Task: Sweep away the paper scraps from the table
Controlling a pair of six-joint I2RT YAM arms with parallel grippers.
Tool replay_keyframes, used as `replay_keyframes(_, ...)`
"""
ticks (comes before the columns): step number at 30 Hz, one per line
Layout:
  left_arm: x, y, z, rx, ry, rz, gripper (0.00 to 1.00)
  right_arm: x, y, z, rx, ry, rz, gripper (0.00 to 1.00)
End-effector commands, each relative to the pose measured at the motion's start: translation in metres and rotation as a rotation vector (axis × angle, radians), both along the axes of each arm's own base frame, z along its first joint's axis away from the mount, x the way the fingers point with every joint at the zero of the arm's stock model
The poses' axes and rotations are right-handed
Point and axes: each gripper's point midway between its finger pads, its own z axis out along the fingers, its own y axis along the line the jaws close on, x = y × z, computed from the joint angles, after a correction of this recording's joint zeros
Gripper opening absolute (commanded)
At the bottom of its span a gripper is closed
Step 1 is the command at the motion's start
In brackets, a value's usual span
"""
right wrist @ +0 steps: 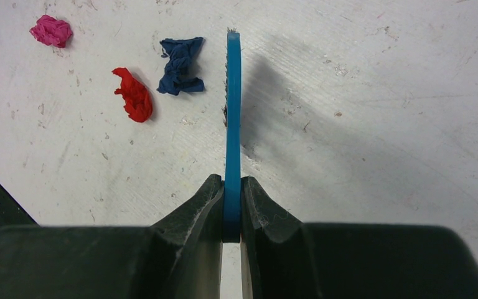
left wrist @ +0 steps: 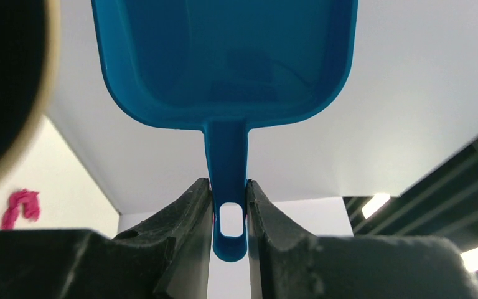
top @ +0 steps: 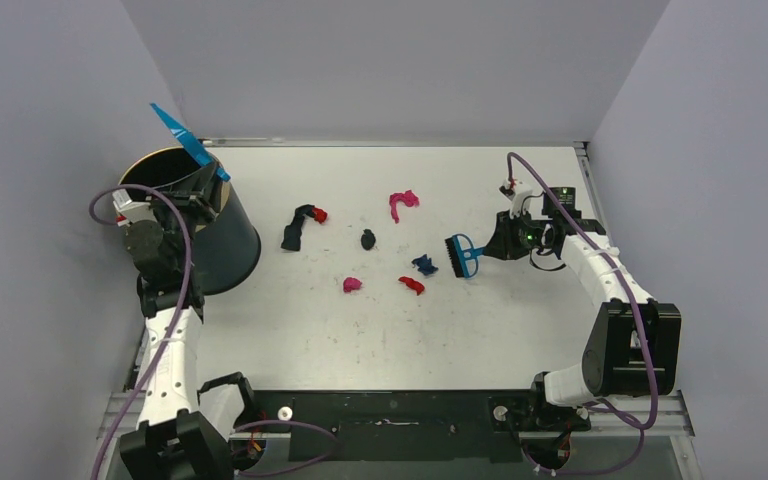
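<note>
Right wrist: right gripper (right wrist: 232,187) is pinching the brush (right wrist: 233,93) to sweep paper scraps (right wrist: 180,65); left gripper (left wrist: 229,190) is clamping the dustpan (left wrist: 224,56).

Place: a robot test lab, not a home.
Walls: plain pale grey walls (top: 380,60) stand close on three sides, like a box.
Table: a flat white table with dark scuff marks (top: 380,340) fills the bottom of the box.
Robots: a white and black robot arm on the left (top: 165,355) and another robot arm on the right (top: 600,265) are bolted to a black metal rail (top: 400,415) at the near edge.
Wires: thick purple cables (top: 188,262) loop off both arms.
Lights: long bright strip lights (left wrist: 373,204) hang on a dark ceiling (left wrist: 423,187).
</note>
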Motion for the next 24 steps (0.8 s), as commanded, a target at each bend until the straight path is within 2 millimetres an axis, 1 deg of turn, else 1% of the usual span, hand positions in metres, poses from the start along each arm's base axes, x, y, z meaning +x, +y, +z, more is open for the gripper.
replay_keyframes(1, -0.036, -0.012, 0.087, 0.073, -0.273, -0.018, 0.00, 0.003, 0.002, 0.013, 0.016, -0.061, 0.028, 0.05)
replay_keyframes(5, -0.034, -0.014, 0.080, 0.062, -0.265, -0.033, 0.00, 0.002, 0.002, 0.013, 0.015, -0.063, 0.028, 0.05)
replay_keyframes(9, -0.036, -0.017, 0.079, 0.099, -0.258, -0.032, 0.00, 0.002, 0.001, 0.013, 0.014, -0.063, 0.024, 0.05)
replay_keyframes(12, -0.036, -0.020, 0.081, 0.192, -0.235, -0.019, 0.00, 0.002, 0.002, 0.015, 0.019, -0.069, 0.027, 0.05)
replay_keyframes(14, -0.035, -0.028, 0.081, 0.301, -0.199, -0.009, 0.00, 0.002, 0.002, 0.020, 0.025, -0.083, 0.029, 0.05)
replay_keyframes(15, -0.035, -0.040, 0.081, 0.358, -0.182, -0.024, 0.00, 0.002, 0.002, 0.023, 0.026, -0.096, 0.028, 0.05)
replay_keyframes(17, -0.036, -0.059, 0.082, 0.505, -0.156, -0.028, 0.00, 0.002, 0.003, 0.027, 0.029, -0.110, 0.025, 0.05)
replay_keyframes(20, -0.039, -0.090, 0.079, 0.656, -0.147, -0.077, 0.00, 0.003, 0.002, 0.032, 0.025, -0.119, 0.018, 0.05)
replay_keyframes(23, -0.040, -0.118, 0.059, 0.789, -0.123, -0.187, 0.00, 0.004, 0.001, 0.038, 0.020, -0.127, 0.016, 0.05)
replay_keyframes(24, -0.041, -0.127, 0.045, 0.848, -0.095, -0.241, 0.00, 0.005, 0.001, 0.041, 0.023, -0.131, 0.020, 0.05)
